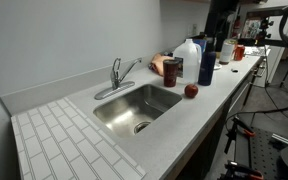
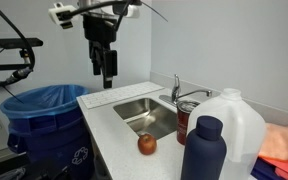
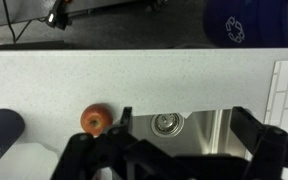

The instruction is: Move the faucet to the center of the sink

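The chrome faucet (image 1: 118,76) stands behind the steel sink (image 1: 119,108), its spout angled toward the bottle side. It also shows in an exterior view (image 2: 182,96) at the far edge of the sink (image 2: 156,122). My gripper (image 2: 107,70) hangs open and empty high above the counter, near the sink's drainboard end and well away from the faucet. In the wrist view the open fingers (image 3: 187,122) frame the sink (image 3: 209,125) and its round drain (image 3: 166,123) far below. The faucet is hidden in the wrist view.
A red apple (image 1: 191,91) lies on the counter by the sink, also seen in the wrist view (image 3: 96,119). A dark blue bottle (image 2: 204,150), a white jug (image 2: 234,118) and jars stand nearby. The white tiled drainboard (image 1: 64,145) lies beside the sink. A blue bin (image 2: 44,110) stands off the counter's end.
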### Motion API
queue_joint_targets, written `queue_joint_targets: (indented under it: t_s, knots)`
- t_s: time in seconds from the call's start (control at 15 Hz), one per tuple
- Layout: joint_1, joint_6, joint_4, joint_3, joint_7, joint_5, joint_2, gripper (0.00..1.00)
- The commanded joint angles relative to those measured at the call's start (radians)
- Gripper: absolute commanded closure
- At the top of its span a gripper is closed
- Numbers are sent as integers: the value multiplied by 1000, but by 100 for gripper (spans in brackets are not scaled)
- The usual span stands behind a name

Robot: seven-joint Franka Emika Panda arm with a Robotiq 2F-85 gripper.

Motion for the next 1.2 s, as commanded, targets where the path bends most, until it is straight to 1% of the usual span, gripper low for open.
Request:
queue_joint_targets:
  t_s: [0.0,0.13,0.47,0.6,0.8,1.13]
  knots:
    - [-6,32,1,18,-4,4,27,0]
    - [-3,62,2,26,-3,3,62,0]
    - [-3,64,6,25,-4,3,66,0]
    - [-4,63,41,27,-7,-7,91,0]
    - [-15,105,130,26,-12,-42,169,0]
    - [-26,193,327,7,-35,-104,345,0]
